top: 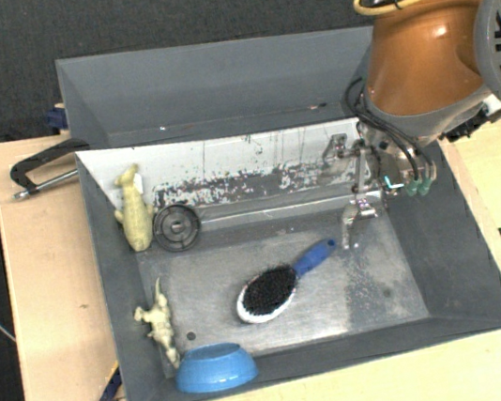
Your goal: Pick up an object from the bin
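My gripper (pixel 360 197) hangs low over the right part of the bin floor, under the orange wrist cover. Its lower end reaches down beside the tip of the blue handle of a hairbrush (pixel 273 290). The brush lies slanted in the middle of the floor, with a white oval head and black bristles facing up. I cannot tell whether the gripper touches the handle.
A blue bowl (pixel 216 367) sits upside down at the front left corner. A pale yellow toy animal (pixel 158 324) lies along the left wall, and another (pixel 133 211) lies at the back left. A black round disc (pixel 177 226) rests next to the latter.
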`<state>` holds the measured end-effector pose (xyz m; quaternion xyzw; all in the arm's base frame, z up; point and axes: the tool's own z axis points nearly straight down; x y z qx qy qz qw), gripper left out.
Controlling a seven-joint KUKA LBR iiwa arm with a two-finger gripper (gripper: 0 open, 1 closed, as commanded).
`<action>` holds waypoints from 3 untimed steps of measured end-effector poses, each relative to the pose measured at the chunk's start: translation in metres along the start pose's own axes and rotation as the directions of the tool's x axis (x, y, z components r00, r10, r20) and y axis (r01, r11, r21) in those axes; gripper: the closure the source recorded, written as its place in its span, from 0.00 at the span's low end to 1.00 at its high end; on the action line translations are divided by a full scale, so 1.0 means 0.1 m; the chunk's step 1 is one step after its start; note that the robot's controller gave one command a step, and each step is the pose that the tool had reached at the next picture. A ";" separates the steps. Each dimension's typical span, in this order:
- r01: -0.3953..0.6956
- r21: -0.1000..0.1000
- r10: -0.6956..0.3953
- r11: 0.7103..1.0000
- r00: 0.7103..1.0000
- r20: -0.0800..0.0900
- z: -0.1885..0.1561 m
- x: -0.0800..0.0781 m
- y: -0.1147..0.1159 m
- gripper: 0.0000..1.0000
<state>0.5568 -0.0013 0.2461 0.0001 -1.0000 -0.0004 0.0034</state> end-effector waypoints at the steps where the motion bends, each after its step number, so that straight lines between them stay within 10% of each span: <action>1: 0.303 0.003 -0.303 0.953 0.953 0.013 1.74 -0.05 0.28 0.00; 2: 0.301 0.004 -0.301 0.954 0.953 0.022 1.71 -0.07 0.29 1.00; 3: 0.322 0.007 -0.322 0.947 0.946 0.019 0.33 0.05 0.10 1.00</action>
